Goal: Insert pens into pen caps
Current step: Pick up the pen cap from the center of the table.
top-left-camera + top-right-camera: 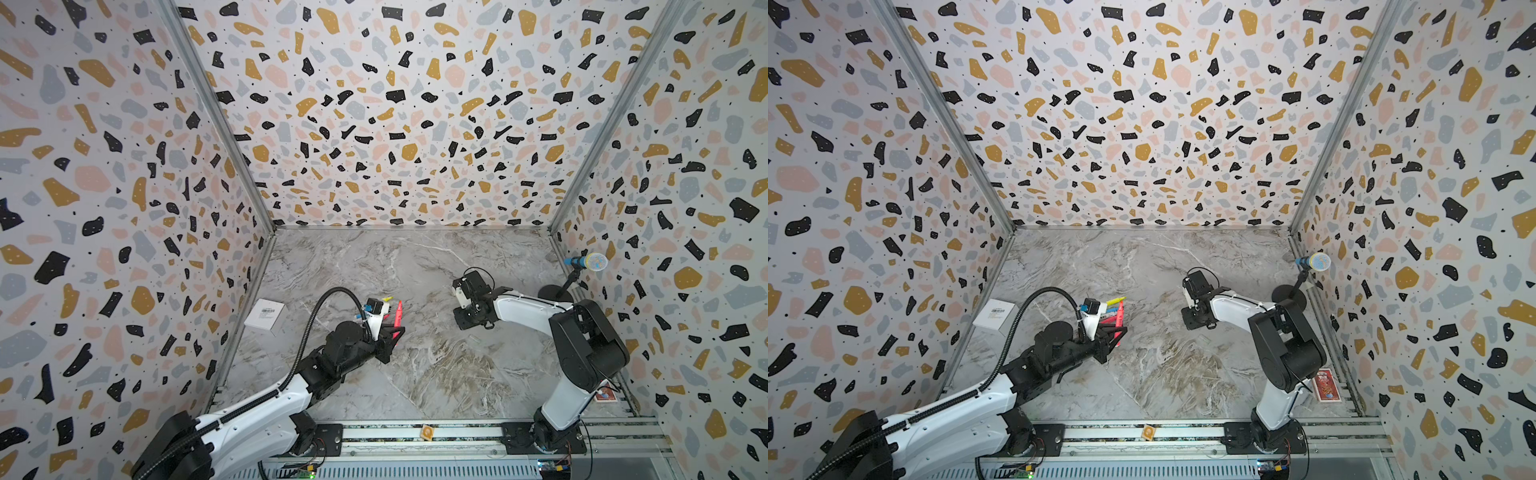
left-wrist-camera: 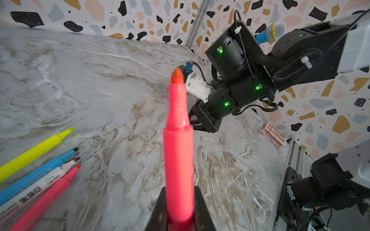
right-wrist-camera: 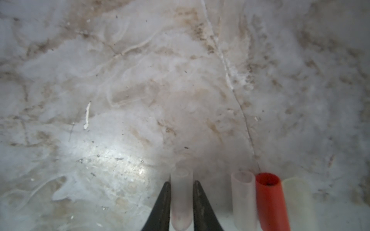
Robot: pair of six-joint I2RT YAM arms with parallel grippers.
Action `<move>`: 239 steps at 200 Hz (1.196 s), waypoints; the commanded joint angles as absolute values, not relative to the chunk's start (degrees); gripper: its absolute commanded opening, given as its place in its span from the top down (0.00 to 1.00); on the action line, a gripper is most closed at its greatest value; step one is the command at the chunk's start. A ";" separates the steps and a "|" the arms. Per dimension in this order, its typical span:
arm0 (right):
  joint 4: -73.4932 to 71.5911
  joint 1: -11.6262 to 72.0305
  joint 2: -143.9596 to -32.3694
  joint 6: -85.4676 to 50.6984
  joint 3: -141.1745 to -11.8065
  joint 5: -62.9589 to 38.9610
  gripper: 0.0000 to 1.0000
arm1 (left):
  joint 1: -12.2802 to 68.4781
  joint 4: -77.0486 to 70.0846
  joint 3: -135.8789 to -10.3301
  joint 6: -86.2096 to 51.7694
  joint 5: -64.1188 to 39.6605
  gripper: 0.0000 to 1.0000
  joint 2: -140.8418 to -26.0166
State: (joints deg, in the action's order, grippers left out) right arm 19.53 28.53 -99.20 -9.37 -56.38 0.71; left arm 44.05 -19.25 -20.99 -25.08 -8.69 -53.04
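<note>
My left gripper (image 2: 179, 189) is shut on a bright pink pen (image 2: 178, 140), held above the table with its bare orange tip pointing up. Both top views show this pen (image 1: 399, 314) (image 1: 1120, 318). Beside it on the table lie the yellow pen (image 2: 36, 152), the light blue pen (image 2: 40, 172), the white printed pen (image 2: 42, 187) and another pink pen (image 2: 46, 200), all uncapped. My right gripper (image 3: 181, 183) points down at the table, shut on a clear pen cap (image 3: 181, 200). Next to it stand a second clear cap (image 3: 243, 198), a red-orange cap (image 3: 269, 200) and a pale cap (image 3: 298, 200).
A small clear cap (image 2: 208, 140) lies on the marble near the right gripper (image 2: 197, 120). A white box (image 1: 265, 313) lies by the left wall. A red card pack (image 1: 1327, 384) and a microphone stand (image 1: 586, 262) sit along the right wall. The arms' rail (image 1: 415, 432) runs along the front.
</note>
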 commanded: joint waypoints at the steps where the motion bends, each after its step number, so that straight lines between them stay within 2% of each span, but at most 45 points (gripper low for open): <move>1: 21.01 28.74 -98.84 -9.05 -56.68 0.65 0.83 | 43.86 -20.04 -21.81 -24.35 -8.71 1.00 -51.82; 45: 19.16 28.63 -96.11 -9.01 -55.89 -3.19 0.94 | 43.83 -20.29 -21.70 -24.52 -8.95 1.00 -51.49; 81: 14.91 28.29 -91.00 -9.05 -54.23 -11.17 0.94 | 43.86 -20.99 -21.24 -24.94 -9.69 1.00 -50.64; 114: 7.04 27.22 -82.68 -10.77 -50.86 -22.42 0.95 | 43.85 -23.35 -19.93 -25.99 -11.62 1.00 -49.82; 181: -20.35 26.02 -68.55 -24.49 -40.28 -44.13 0.95 | 43.93 -36.12 -15.35 -33.05 -15.10 1.00 -50.91; 239: -48.67 26.60 -65.49 -40.96 -32.02 -47.22 0.95 | 45.04 -43.67 -12.85 -36.43 -13.72 1.00 -50.36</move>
